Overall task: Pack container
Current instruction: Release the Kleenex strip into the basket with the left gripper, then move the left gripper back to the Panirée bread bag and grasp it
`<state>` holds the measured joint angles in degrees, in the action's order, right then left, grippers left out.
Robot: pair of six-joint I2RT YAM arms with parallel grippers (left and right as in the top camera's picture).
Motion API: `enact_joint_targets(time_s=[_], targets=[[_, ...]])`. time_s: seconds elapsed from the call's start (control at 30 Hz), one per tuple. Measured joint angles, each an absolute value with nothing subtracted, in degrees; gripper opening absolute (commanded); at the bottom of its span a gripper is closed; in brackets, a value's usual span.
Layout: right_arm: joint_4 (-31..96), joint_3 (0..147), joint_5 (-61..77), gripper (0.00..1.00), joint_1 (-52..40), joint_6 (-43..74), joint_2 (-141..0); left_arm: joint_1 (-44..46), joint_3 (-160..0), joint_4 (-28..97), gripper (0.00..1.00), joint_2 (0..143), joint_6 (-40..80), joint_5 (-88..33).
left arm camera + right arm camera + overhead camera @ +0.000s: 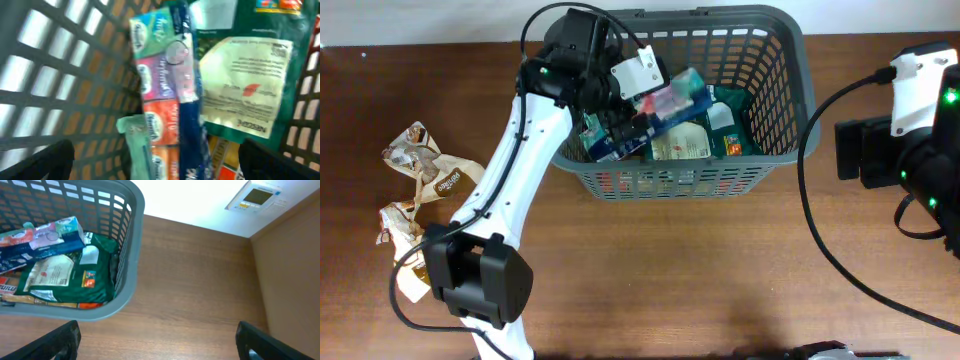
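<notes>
dark grey container (pixel 800 70) encloses the left hand (pixel 625 125), poised over its packets (pixel 680 145)

The overhead camera looks straight down from high up, taking in the tabletop (pixel 670 270) and the whole basket (pixel 798 70) at its far edge. The left wrist camera sits inside the basket, pointing down, very close over the packets (pixel 160 100) — slightly blurred. The right wrist camera looks down from right of the basket, farther off. All three views share the packets.
</notes>
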<state>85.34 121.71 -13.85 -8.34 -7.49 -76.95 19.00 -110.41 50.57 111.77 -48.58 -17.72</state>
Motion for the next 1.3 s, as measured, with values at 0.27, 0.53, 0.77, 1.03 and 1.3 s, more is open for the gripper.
enact_joint_targets(time_s=[0.27,0.53,0.77,1.03,1.3], targets=[[85.34,121.71,-13.85,0.99,-8.34,-7.49,-76.9,16.86,-125.05,50.89,0.94,107.59,-35.03,-5.48],[85.34,121.71,-13.85,0.99,-8.34,-7.49,-76.9,-1.17,-130.61,68.53,0.97,94.85,-10.24,8.97],[85.3,121.71,-13.85,0.99,-8.34,-7.46,-76.86,-13.26,-123.33,82.54,0.95,96.49,6.11,11.0],[85.3,121.71,-12.71,0.99,-8.34,-7.49,-76.86,-16.25,-102.13,82.37,0.89,97.95,11.09,11.97],[84.93,121.71,-12.53,0.99,-8.34,-7.46,-76.86,-16.25,-85.27,79.22,0.83,95.0,4.97,13.58]])
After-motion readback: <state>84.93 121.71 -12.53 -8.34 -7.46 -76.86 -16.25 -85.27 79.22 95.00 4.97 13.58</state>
